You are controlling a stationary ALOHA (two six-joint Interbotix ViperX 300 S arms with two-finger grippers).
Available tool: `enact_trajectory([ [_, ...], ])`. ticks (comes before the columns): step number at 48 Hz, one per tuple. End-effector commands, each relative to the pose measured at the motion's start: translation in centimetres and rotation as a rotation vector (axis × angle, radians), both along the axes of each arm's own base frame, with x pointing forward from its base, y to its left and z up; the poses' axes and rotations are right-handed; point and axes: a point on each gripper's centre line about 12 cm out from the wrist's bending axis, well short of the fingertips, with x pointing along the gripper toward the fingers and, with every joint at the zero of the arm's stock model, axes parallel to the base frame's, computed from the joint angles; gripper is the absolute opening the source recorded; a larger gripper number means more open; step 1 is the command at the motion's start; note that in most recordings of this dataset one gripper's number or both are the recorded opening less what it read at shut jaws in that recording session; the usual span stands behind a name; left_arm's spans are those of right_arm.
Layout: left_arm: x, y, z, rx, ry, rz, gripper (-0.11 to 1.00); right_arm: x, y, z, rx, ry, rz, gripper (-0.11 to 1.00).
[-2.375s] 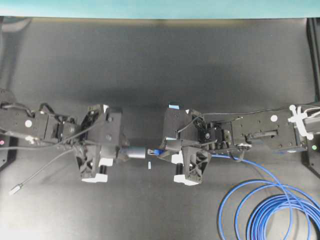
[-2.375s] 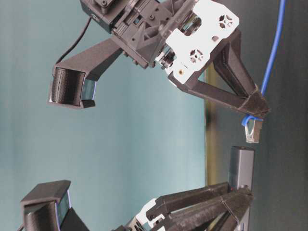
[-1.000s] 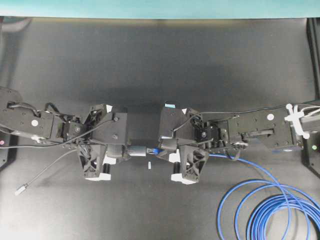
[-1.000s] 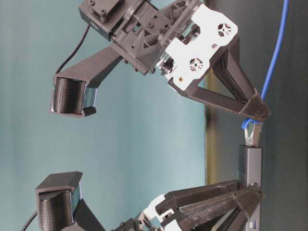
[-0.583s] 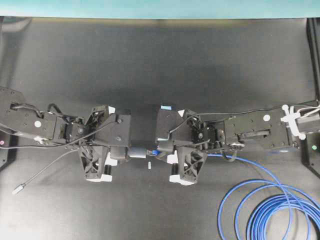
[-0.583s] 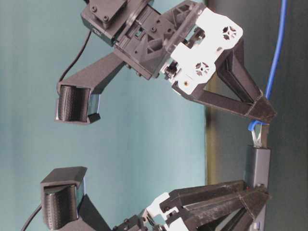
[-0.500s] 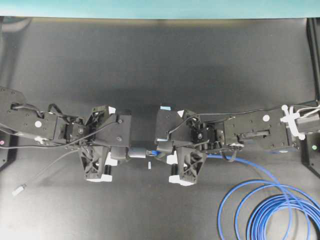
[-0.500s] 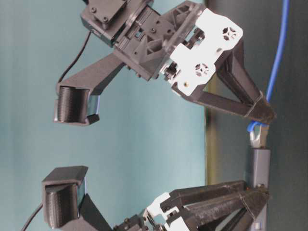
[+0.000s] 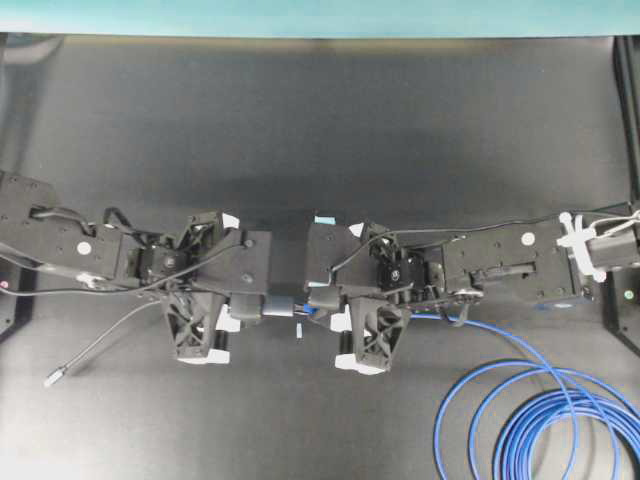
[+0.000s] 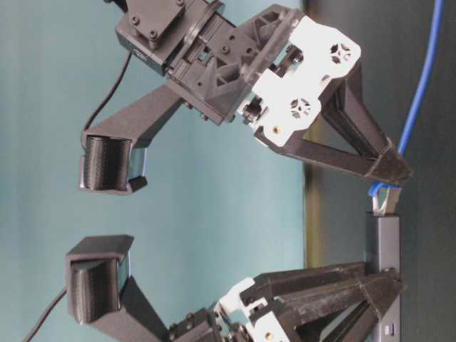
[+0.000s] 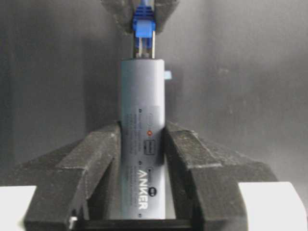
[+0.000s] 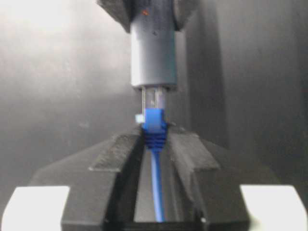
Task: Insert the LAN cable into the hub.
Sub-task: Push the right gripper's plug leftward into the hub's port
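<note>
Dark table. My left gripper (image 11: 142, 144) clamps the rigid grey metal hub (image 11: 143, 139) mid-body; right gripper (image 12: 155, 144) pinches the bright-blue LAN cable (image 12: 156, 127) at its stiff boot, plug entering.

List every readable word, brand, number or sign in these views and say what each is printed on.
"ANKER", white letters running lengthwise along the hub, seen in the left wrist view where the left gripper clamps it.
Fine print, a small red mark and small boxed symbols on the hub above the brand: too small to read.
LAN cable and right gripper: no text visible.
</note>
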Motion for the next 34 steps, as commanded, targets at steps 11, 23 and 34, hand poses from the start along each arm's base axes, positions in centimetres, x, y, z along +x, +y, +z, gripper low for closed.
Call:
enact_trajectory([
  [11,1.93,0.00,2.04,0.024,-0.072,-0.019,0.28,1.68,0.55,1.62,0.000,-0.065,0.014,0.13],
  [23,2.10,0.04,2.20,0.023,-0.093,-0.019,0.28,1.90,0.55,1.91,0.011,-0.104,0.006,0.13],
  [34,1.84,0.05,1.96,0.021,-0.087,-0.017,0.28,1.88,0.40,1.97,0.014,-0.116,0.000,0.13],
])
